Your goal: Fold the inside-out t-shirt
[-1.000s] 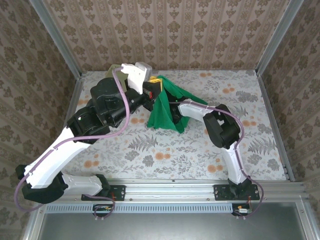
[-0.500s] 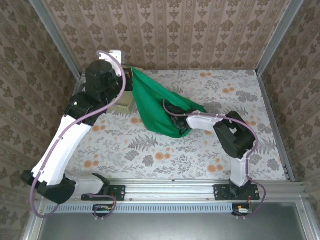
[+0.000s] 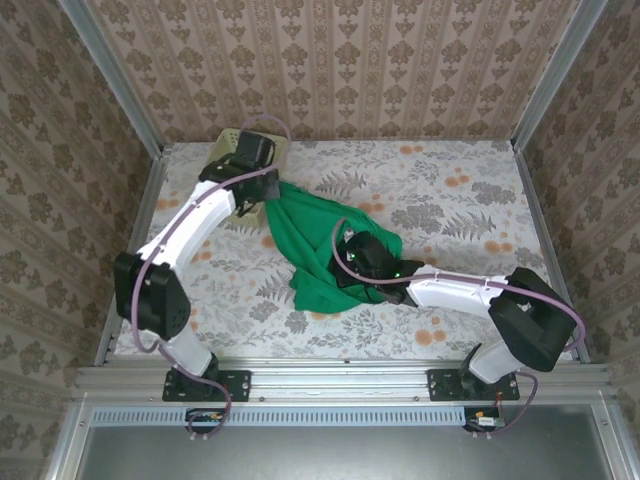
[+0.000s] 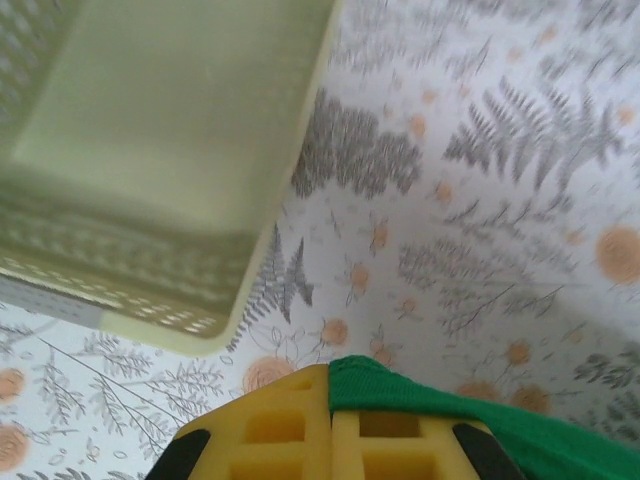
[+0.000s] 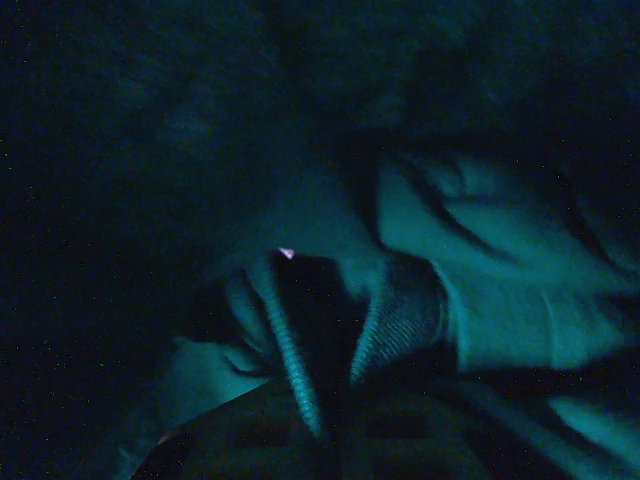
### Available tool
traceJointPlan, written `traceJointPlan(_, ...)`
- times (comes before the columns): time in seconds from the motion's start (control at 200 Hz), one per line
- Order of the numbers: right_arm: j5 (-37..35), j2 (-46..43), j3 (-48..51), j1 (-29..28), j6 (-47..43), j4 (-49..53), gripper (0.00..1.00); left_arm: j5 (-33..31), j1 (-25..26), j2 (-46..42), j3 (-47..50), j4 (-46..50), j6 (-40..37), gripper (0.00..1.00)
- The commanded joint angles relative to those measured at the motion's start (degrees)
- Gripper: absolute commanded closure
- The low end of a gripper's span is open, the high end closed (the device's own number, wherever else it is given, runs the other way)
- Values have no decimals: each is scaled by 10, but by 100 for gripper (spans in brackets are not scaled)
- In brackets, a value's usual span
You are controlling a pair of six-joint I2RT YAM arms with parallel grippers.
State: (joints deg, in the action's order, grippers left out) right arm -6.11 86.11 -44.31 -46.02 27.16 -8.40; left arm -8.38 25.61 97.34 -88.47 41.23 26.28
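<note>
Setup's a little booth: brownish damask wallpaper (image 3: pixel 340 70) on all three sides, bare aluminium posts (image 3: pixel 110 75) in the back corners, and a metal rail (image 3: pixel 340 380) along the bottom of the frame where both arms bolt on. The desk (image 3: pixel 470 200) has a pale cover printed with grey ferns and orange flowers, and it looks flat.

The green t-shirt (image 3: pixel 315 250) is bunched in a diagonal heap just left of centre, running from the upper left down toward the middle. A pale yellow-green lattice basket (image 3: pixel 225 147) sits in the far upper-left corner, and from the left wrist it's on the desk beside the cloth, not touching it.

The left gripper (image 3: pixel 268 192) is clamped narrow on the top end of the t-shirt, with green fabric coming out between its yellow pads (image 4: pixel 280 435). The right gripper (image 3: pixel 345 265) is buried in the lower part of the heap, closed tight on a fold. Its wrist view is very dark, just teal cloth and a ribbed hem (image 5: pixel 285 345).
</note>
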Motion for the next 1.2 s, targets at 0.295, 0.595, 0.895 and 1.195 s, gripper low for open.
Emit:
traceJointPlan(0.295,1,-70,50,-60,-50,-54,100,-38,-2,74,-38,93,47,100)
traceJointPlan(0.595,-41,-263,118,-39,-30,12,100,-106,0,80,-21,119,60,100)
traceJointPlan(0.895,-96,-423,91,37,-16,127,100,-121,42,64,29,112,62,100)
traceJointPlan(1.195,-15,-410,124,92,5,134,100,-64,50,-104,247,28,78,88)
